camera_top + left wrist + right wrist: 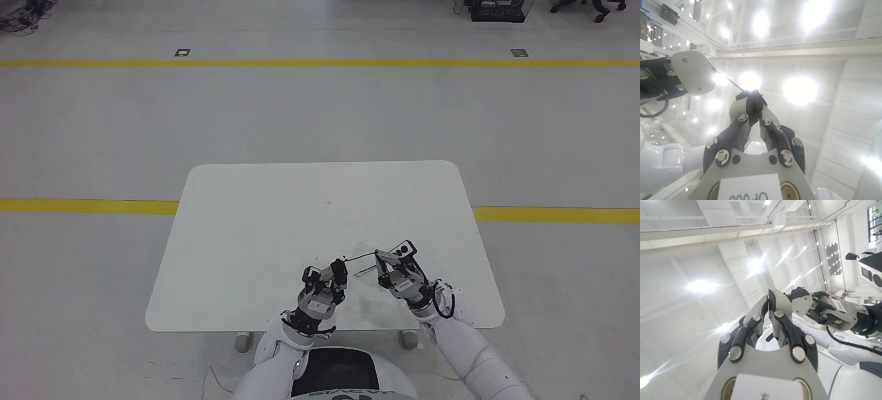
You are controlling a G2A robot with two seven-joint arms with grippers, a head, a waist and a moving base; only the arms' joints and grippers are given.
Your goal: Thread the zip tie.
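Both arms are up over the near edge of the white table (300, 200), close to the robot's body, with the fingers pointing toward the ceiling. The black zip tie (360, 258) hangs in the air between them as a thin, fairly straight strand, clear of the tabletop. The left gripper (335, 272) has its fingers clenched on one end of it. In the left wrist view that end sits as a dark lump pinched at the tip of the left gripper (753, 100), and the zip tie (730, 81) runs off from there at a slant to the right gripper (713, 70), where it disappears at the fingertips. The right gripper (385, 262) is likewise clamped down. In its own wrist view the ribbed pads (772, 302) of the right gripper (768, 300) are pressed flat together with no gap, though the strand between them is too thin to make out there. The left gripper (797, 295) shows just beside it, its dark tip turned toward it. The two grippers stand near each other but apart, joined by the strand alone. Whether the tail has entered the head I cannot tell. Yellow lines (320, 63) cross the pale floor beyond the table.
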